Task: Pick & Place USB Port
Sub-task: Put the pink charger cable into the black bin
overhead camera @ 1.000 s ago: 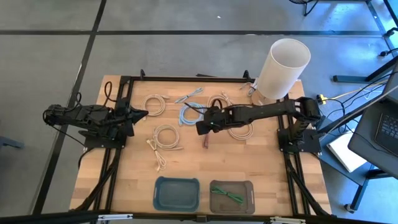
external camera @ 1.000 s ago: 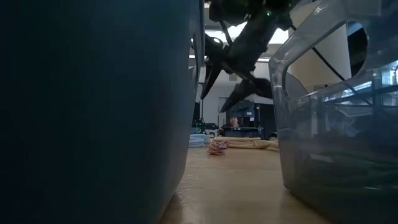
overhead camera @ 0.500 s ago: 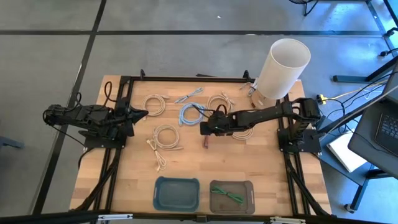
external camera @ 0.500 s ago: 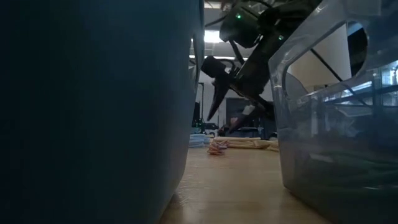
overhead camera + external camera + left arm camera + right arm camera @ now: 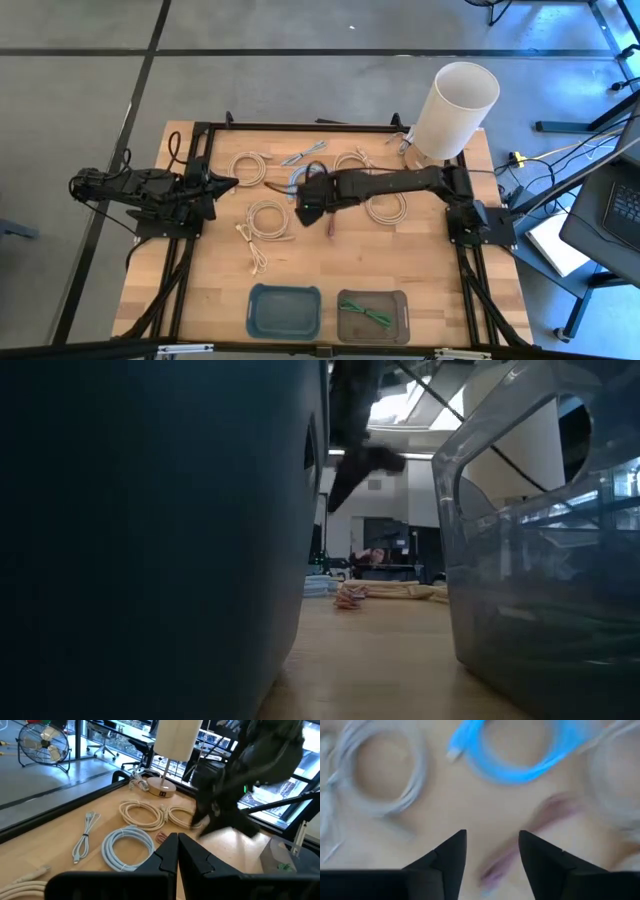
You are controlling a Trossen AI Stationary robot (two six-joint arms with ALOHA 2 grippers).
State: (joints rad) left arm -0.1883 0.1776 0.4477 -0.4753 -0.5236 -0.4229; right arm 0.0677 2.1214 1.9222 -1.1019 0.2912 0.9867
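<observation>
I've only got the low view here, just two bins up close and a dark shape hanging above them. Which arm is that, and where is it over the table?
Observer: That is the right gripper. From above, its arm reaches across to the table's middle, next to the coiled blue cable.
Operator: Is it carrying anything?
Observer: No. The right wrist view shows its fingers open and empty, pointing down at the wood near a small pinkish cable.
Operator: And the other arm?
Observer: The left gripper waits at the table's left side with its fingers shut.
</observation>
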